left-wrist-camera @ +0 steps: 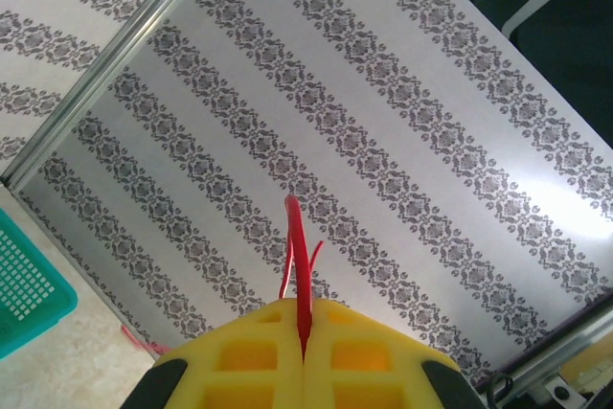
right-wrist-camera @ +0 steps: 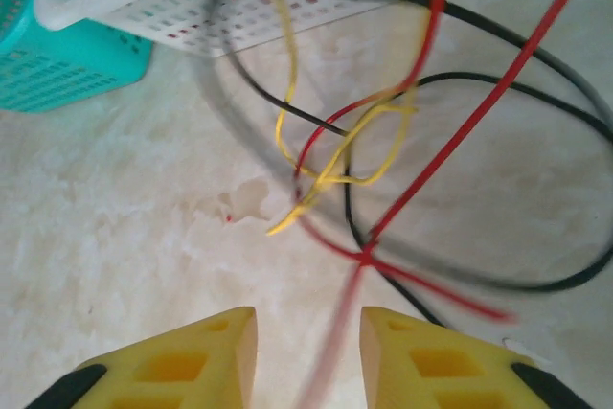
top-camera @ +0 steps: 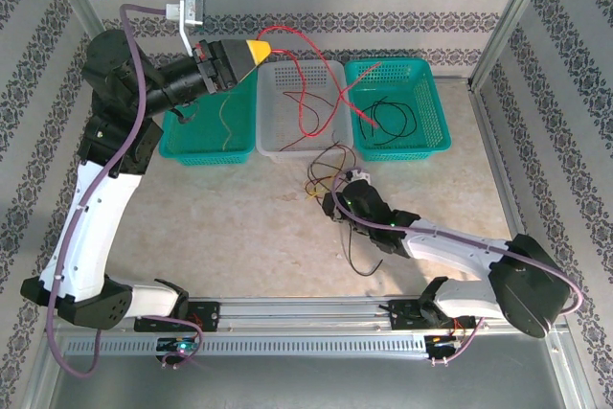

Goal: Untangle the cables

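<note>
My left gripper (top-camera: 257, 48) is raised over the back of the table, shut on a red cable (left-wrist-camera: 298, 246) that pokes up between its yellow fingers (left-wrist-camera: 249, 352). That red cable (top-camera: 308, 93) trails down across the white basket. A tangle of red, yellow and black cables (top-camera: 324, 174) lies on the table in front of the baskets. My right gripper (top-camera: 332, 200) sits low beside the tangle. In the right wrist view its jaws stand apart, with a blurred red strand (right-wrist-camera: 340, 352) running through the gap. Yellow (right-wrist-camera: 330, 174) and black (right-wrist-camera: 536, 102) strands cross just ahead.
Three baskets stand in a row at the back: teal on the left (top-camera: 206, 153), white in the middle (top-camera: 287, 152), teal on the right (top-camera: 407, 148) with black wires inside. Patterned walls and metal posts enclose the table.
</note>
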